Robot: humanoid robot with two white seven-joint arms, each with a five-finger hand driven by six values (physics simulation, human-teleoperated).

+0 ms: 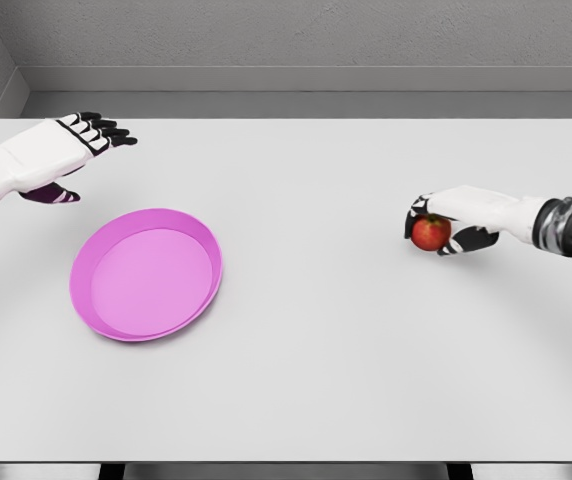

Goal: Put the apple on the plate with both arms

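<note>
Apple [430, 232]: small, round, red with a faint yellowish patch, smooth skin, held in the right hand at the right side of the desk, well apart from the plate [146, 274]. Right hand [448, 223] comes in from the right edge, white glossy shell with black finger segments and a grey ribbed wrist cuff; its fingers curl around the far and left sides of the apple, closed around it. Whether the fruit is lifted clear of the surface cannot be told. Plate: bright pink, round, shallow, with a raised sloping rim and a flat paler floor, matte plastic look, lying flat left of centre. Left hand [61, 150] hovers beyond the plate near the far left corner, palm inward, fingers extended and loosely spread, holding nothing; same white casing, black fingertips. Desk: broad, plain, light grey-white, smooth and even, soft shadows under plate and hands. Behind it, a grey textured wall and a darker floor strip.
</note>
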